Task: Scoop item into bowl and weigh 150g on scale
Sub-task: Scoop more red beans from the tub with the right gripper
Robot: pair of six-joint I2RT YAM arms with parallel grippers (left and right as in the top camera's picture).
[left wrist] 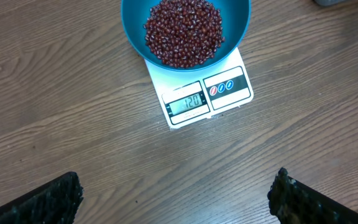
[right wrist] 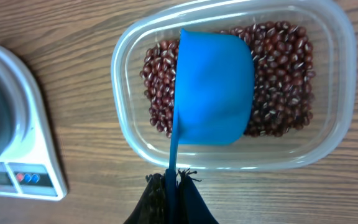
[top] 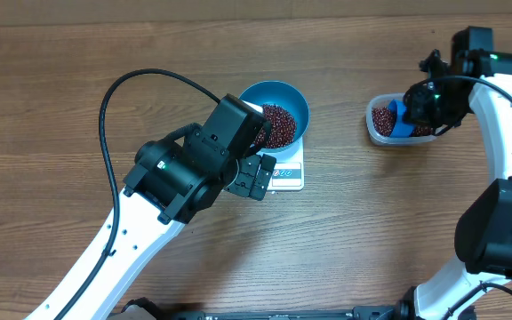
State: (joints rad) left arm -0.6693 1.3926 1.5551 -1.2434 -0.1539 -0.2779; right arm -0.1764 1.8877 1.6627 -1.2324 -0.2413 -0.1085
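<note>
Up close, the left wrist view shows the numbers on the scale (left wrist: 199,96), which are covered from above. Its left end effector (left wrist: 176,199) is wide open and empty, while the right end effector (right wrist: 171,186) pinches the scoop (right wrist: 213,87).

Clear plastic tub (right wrist: 126,118) on wood table (top: 60,71), rt side; blue scoop (right wrist: 216,87) in tub.

Teal bowl (left wrist: 238,22) w/ beans (left wrist: 184,31) sits on scale (left wrist: 197,81); display (left wrist: 186,102) maybe reads 120; fingers (left wrist: 48,202) spread wide.
</note>
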